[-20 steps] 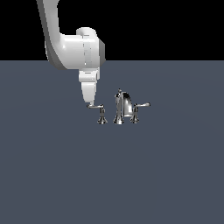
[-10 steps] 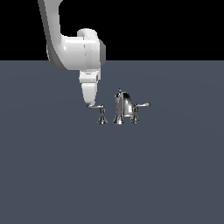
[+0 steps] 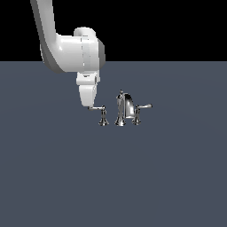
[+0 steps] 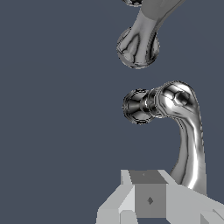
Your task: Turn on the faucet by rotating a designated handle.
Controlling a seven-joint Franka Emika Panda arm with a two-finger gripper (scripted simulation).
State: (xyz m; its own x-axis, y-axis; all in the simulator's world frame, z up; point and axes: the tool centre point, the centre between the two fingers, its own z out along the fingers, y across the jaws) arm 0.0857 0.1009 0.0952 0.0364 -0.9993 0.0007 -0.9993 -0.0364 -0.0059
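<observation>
Chrome faucet (image 3: 125, 110) stands a little above the centre of the exterior view, on a flat dark grey-blue floor (image 3: 113, 177). It consists of an arched central spout with one flared post on each side. The post on the exterior view's right sits close against the spout, and its lever points toward the right edge of the frame. The handle (image 3: 99, 108) belongs to the post on the exterior view's left, which stands apart from the spout; its thin lever runs out horizontally toward the left edge of the frame.

White arm (image 3: 66, 48) enters from the upper left of the exterior view and bends down toward the faucet. The gripper (image 3: 88, 105) hangs just left of the handle's post, with its lower end level with the lever. The outer end of the lever meets the gripper tip; the two appear to touch, though the exterior view is too small to confirm a grasp.

In the wrist view, the handle (image 4: 183, 131) is a curved chrome lever running from its round post in mid-frame down to the grey gripper (image 4: 151, 199) block at the bottom edge. The lever passes beside that block. Finger spacing cannot be determined from either view. The spout base appears at the top of the wrist view.
</observation>
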